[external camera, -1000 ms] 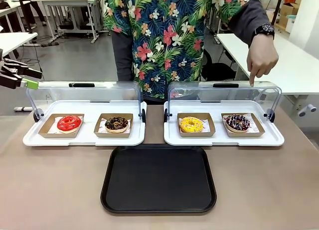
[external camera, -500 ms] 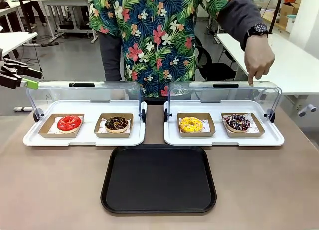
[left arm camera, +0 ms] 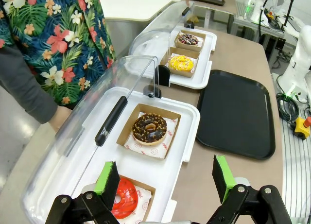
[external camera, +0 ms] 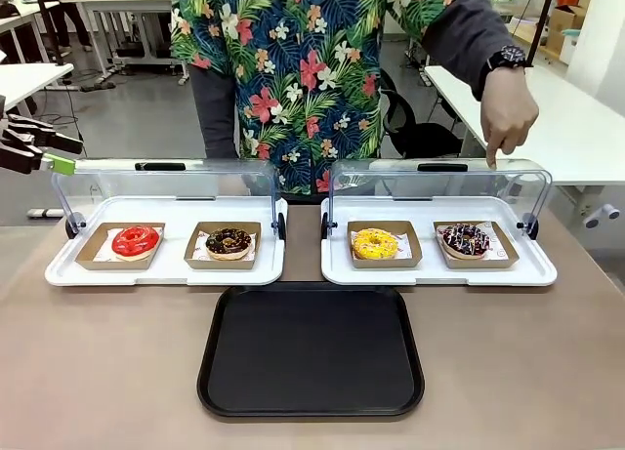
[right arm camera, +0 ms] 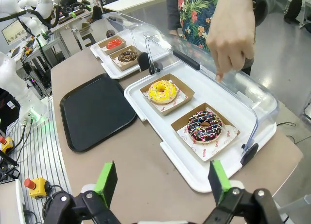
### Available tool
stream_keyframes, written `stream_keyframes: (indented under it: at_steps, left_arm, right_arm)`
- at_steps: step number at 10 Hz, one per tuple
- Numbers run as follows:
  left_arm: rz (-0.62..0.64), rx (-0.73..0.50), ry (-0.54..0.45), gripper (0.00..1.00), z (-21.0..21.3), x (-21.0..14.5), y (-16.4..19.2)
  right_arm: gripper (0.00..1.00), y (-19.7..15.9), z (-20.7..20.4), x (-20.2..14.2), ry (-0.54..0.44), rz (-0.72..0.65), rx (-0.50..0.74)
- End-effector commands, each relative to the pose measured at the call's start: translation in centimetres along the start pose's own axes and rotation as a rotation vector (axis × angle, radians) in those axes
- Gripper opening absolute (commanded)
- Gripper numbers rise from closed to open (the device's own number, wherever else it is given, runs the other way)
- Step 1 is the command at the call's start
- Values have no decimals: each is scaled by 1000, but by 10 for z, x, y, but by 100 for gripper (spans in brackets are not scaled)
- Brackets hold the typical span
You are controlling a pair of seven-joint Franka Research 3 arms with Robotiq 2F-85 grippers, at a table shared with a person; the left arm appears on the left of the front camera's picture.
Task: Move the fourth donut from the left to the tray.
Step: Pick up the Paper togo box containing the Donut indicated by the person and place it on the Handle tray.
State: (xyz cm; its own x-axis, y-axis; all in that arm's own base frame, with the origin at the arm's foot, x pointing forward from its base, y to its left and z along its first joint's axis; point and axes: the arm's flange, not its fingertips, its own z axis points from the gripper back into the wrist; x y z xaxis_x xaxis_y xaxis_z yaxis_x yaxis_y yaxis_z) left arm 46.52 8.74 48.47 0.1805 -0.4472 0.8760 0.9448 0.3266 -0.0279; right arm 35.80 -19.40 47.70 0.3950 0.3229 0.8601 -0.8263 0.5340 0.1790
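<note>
Four donuts (external camera: 135, 240) sit in display trays (external camera: 439, 274), the sprinkled chocolate donut (external camera: 466, 239) rightmost; left gripper (left arm camera: 166, 175) and right gripper (right arm camera: 161, 179) hold fingers spread, and the right should pinch its cardboard holder (external camera: 512, 259) by the edge, lifting level toward the black tray (external camera: 311, 352).

At frame right we see the clear lid (external camera: 439, 182) and the person's hand (external camera: 508, 113) blocking the far side of the fourth donut (external camera: 466, 239); the near side, toward the tray (external camera: 311, 350), lies open.
</note>
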Motion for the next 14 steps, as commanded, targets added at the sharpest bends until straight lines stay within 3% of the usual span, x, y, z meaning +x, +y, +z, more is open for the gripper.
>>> stream_keyframes:
  at_steps: [1, 2, 4, 7, 11, 14]
  left_arm:
    - [-4, -4, 5, 100, 1, 2, 1]
    - [-4, -4, 5, 100, 1, 2, 1]
    - [-4, -4, 5, 100, 1, 2, 1]
    - [-4, -4, 5, 100, 1, 2, 1]
    - [-4, -4, 5, 100, 1, 2, 1]
    - [-4, -4, 5, 100, 1, 2, 1]
  right_arm:
    - [100, -1, -1, 3, -23, -1, 0]
    - [100, 0, 0, 0, 0, 0, 0]
    - [100, -19, -21, 27, 108, 25, -14]
    - [100, -46, -73, 45, 324, 87, 5]
    - [100, -25, -136, 25, 630, 367, -41]
    - [100, -16, -171, 4, 735, 594, -63]
